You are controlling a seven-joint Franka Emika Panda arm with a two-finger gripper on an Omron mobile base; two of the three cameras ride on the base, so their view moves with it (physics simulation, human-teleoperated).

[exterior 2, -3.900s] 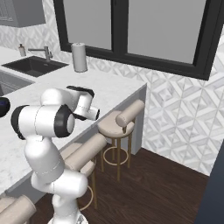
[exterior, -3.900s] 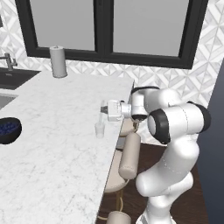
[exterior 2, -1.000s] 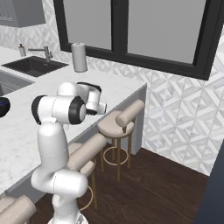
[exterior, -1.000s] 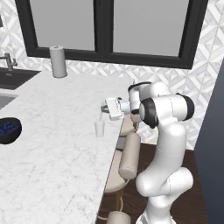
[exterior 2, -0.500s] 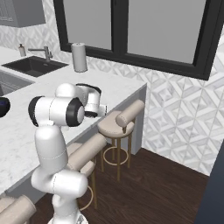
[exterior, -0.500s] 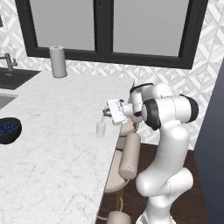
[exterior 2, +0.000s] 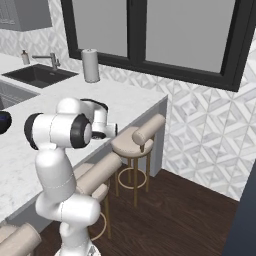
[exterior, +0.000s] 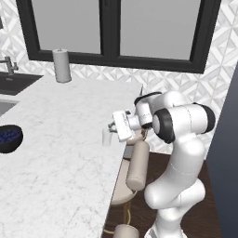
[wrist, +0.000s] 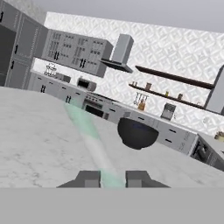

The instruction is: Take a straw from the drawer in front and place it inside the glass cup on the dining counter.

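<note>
With the pincer (wrist: 113, 179) nearly closed on the straw (wrist: 87, 129) at the 3 o'clock side of the cup (exterior: 107, 136) on the table (exterior: 60, 139), release appears underway; next, open fully and withdraw.

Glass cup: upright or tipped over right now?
Upright. In the left base view the glass cup stands on the dining counter near its edge, right by the gripper.

dark bowl (exterior: 9, 138), paper-towel roll (exterior: 62, 65), sink (exterior 2: 36, 75), padded stools (exterior 2: 136, 137)
</note>
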